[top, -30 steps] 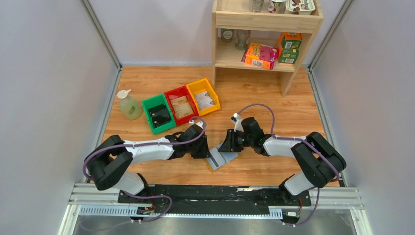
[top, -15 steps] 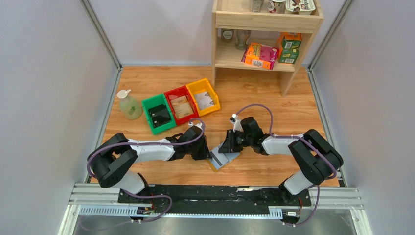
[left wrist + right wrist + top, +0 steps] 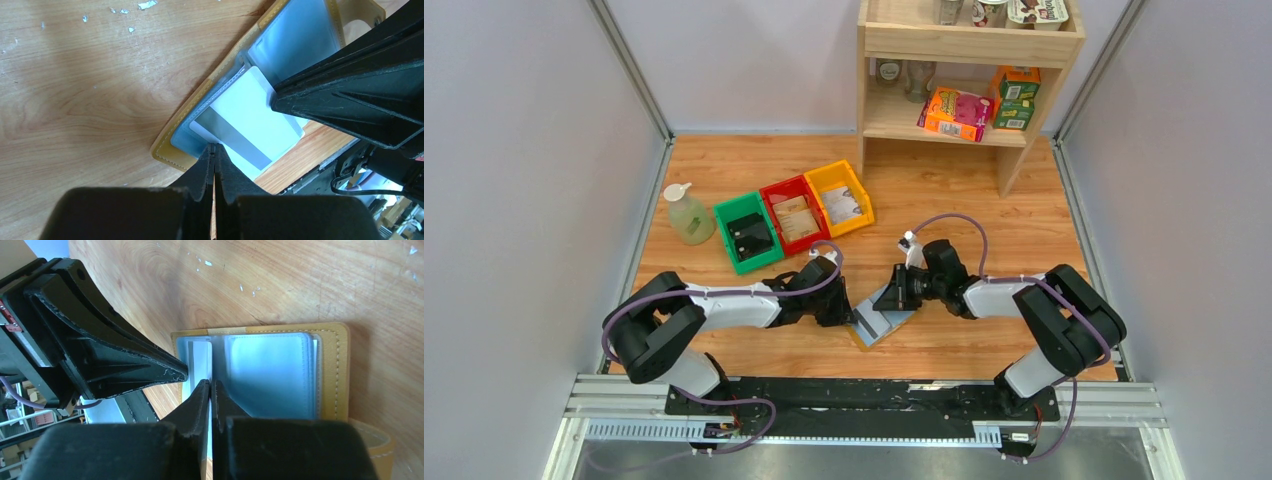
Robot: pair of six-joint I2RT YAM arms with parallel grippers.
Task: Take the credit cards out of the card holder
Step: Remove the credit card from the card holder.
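Open card holder [image 3: 880, 326] lies between two clenched grippers, near the table's [image 3: 984, 210] front edge.
Left gripper [image 3: 214, 150] is closed tight, tips on the near edge of the striped credit card [image 3: 250, 125], which juts past the holder's mustard rim. Right gripper [image 3: 210, 385] is closed, tips at the centre fold. Bare wood lies beyond, with the bins [image 3: 794, 215] well apart.

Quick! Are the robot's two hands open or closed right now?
Left gripper: jaws shut, by the credit card; grip unclear.
Right gripper: jaws shut, over the card holder; grip unclear.
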